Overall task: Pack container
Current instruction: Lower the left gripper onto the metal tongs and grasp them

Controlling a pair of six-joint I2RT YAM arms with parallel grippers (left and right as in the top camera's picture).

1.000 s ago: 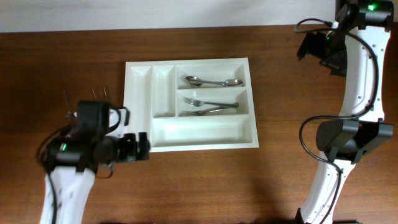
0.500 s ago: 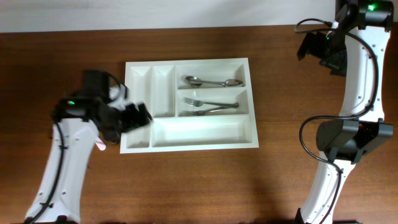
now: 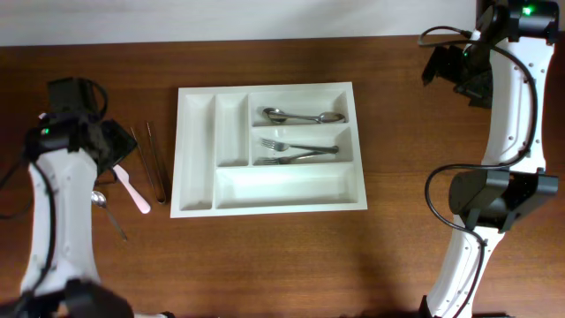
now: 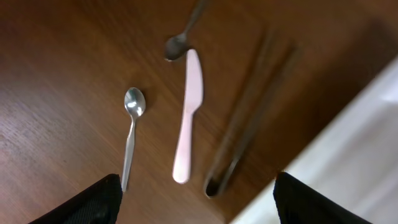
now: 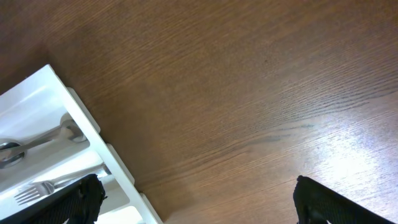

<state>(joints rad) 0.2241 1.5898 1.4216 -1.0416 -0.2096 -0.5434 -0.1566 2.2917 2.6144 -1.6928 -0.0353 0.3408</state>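
The white five-compartment container (image 3: 199, 150) lies mid-table. One long compartment holds two spoons (image 3: 303, 116), the one below it two forks (image 3: 298, 153); the other compartments look empty. My left gripper (image 3: 110, 146) is open and empty, above loose cutlery left of the container. In the left wrist view my jaws (image 4: 196, 205) hang over a pink knife (image 4: 188, 118), a metal spoon (image 4: 132, 134), a second spoon (image 4: 180, 42) and dark tongs (image 4: 249, 118); the container corner (image 4: 367, 149) shows at right. My right gripper (image 3: 455, 75) is open and empty, high at the far right.
In the overhead view the pink knife (image 3: 131, 187), a spoon (image 3: 108, 210) and the dark tongs (image 3: 155, 163) lie on the wood left of the container. The right wrist view shows the container's edge (image 5: 74, 134), a fork (image 5: 37, 186) and bare wood under the jaws (image 5: 199, 208).
My left arm has swung from the container's left edge back to the left and farther away, uncovering the loose cutlery. The right arm has not moved.
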